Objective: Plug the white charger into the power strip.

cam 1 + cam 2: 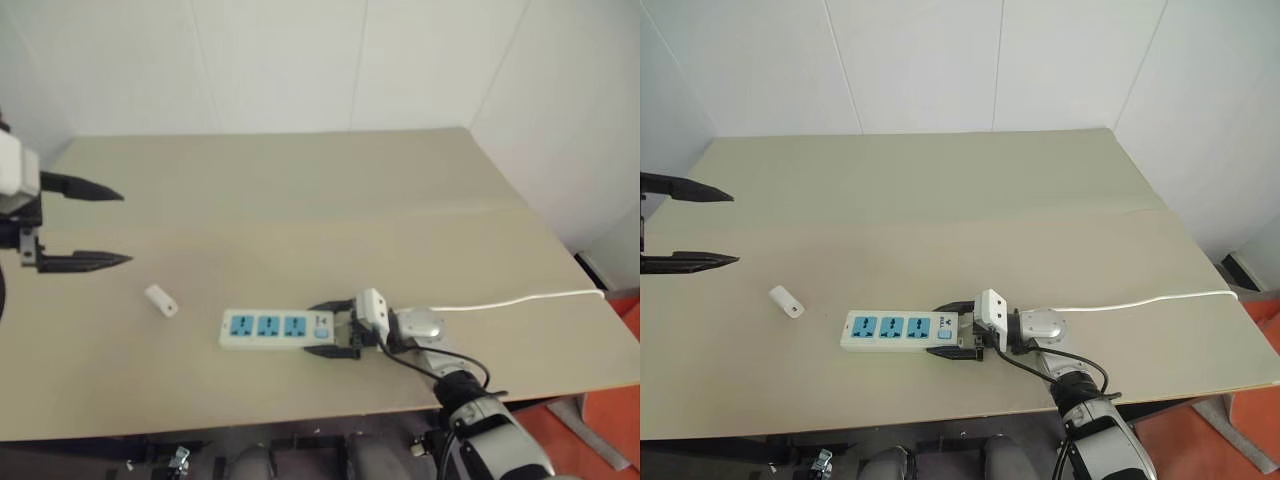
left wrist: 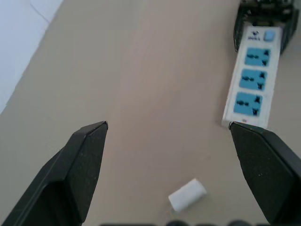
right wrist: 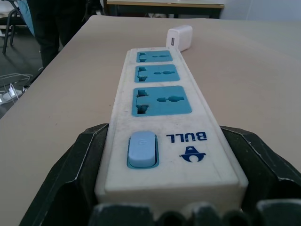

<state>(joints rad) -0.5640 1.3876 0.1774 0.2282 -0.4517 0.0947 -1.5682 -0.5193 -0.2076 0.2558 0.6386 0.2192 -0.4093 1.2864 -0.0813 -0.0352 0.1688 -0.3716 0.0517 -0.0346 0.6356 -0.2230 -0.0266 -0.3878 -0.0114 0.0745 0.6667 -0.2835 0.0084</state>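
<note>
the power strip (image 1: 278, 327) lies flat on the desk (image 1: 300, 210), its switch end clamped between the fingers of the right end effector (image 1: 335, 329). the white charger (image 1: 161, 300) lies loose just left of the strip. the left end effector (image 1: 85, 225) hovers spread wide, empty, above the desk's left edge.

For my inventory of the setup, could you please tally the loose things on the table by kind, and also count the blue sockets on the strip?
Small white rectangular plastic charger: 1
Long white plastic power strip with a thin white cord: 1
Total on the beige table: 2
Blue sockets on the strip: 3, all empty
</note>
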